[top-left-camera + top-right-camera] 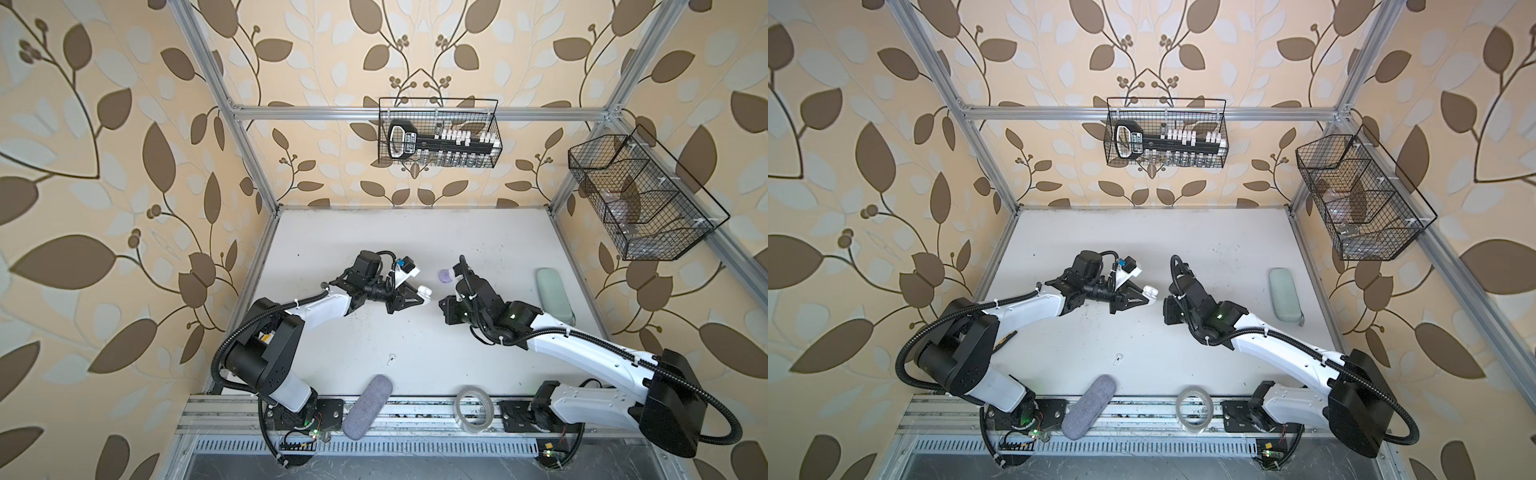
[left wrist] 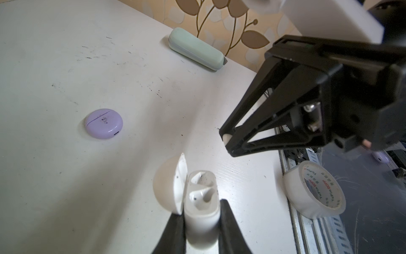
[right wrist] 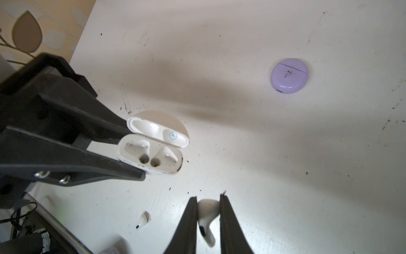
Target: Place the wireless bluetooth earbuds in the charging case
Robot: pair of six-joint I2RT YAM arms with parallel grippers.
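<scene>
White: two earbuds, one case (lilac case: one)

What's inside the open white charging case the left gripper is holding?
Nothing: both wells of the white charging case are empty, dark stem holes showing. A round blue mark sits inside its open lid. The left gripper hides its outer sides.

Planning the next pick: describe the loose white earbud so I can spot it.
Start at the grey case on the front rail. Beyond it on the table lies the loose earbud: tiny, white, stemmed, alone, unlike the held earbud in the right claw.
</scene>
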